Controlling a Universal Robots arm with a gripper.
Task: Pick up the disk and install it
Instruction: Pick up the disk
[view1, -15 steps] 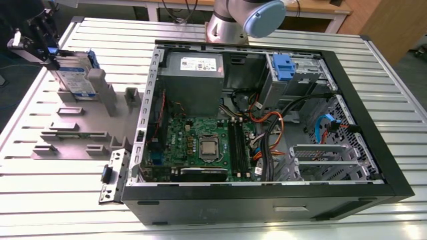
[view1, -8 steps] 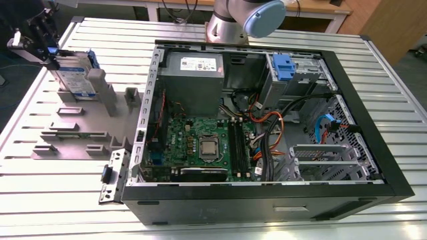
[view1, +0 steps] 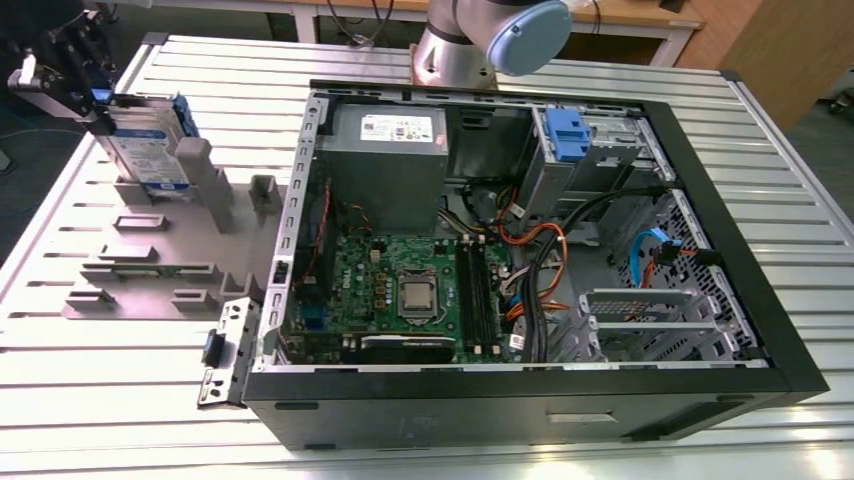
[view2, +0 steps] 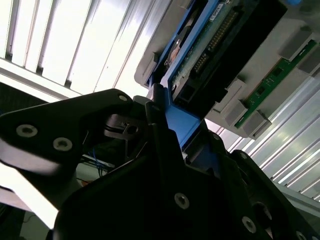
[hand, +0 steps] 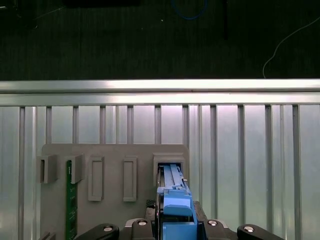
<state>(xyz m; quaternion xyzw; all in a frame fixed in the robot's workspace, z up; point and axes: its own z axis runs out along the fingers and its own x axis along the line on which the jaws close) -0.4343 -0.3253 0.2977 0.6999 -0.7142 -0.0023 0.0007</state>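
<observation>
The disk (view1: 144, 155) stands upright at the far end of the grey holder plate (view1: 147, 265), on the exterior view's left. It is silver with a white-and-blue label and a blue bracket. My gripper (view1: 114, 105) is above it and shut on its upper end. In the first wrist view the blue bracket of the disk (hand: 174, 192) sits between the fingers, with its lower end at a slot of the holder (hand: 115, 155). The second wrist view has the black fingers (view2: 165, 150) clamped on the blue bracket, and the disk's connector side (view2: 200, 45) lies beyond them.
An open computer case (view1: 747, 260) lies on the slatted table, with the motherboard (view1: 400, 290), a power supply (view1: 387, 140) and a blue-clipped drive bay (view1: 567, 135) inside. A green circuit board (hand: 68, 200) stands in another holder slot. The arm's base (view1: 487, 40) is behind the case.
</observation>
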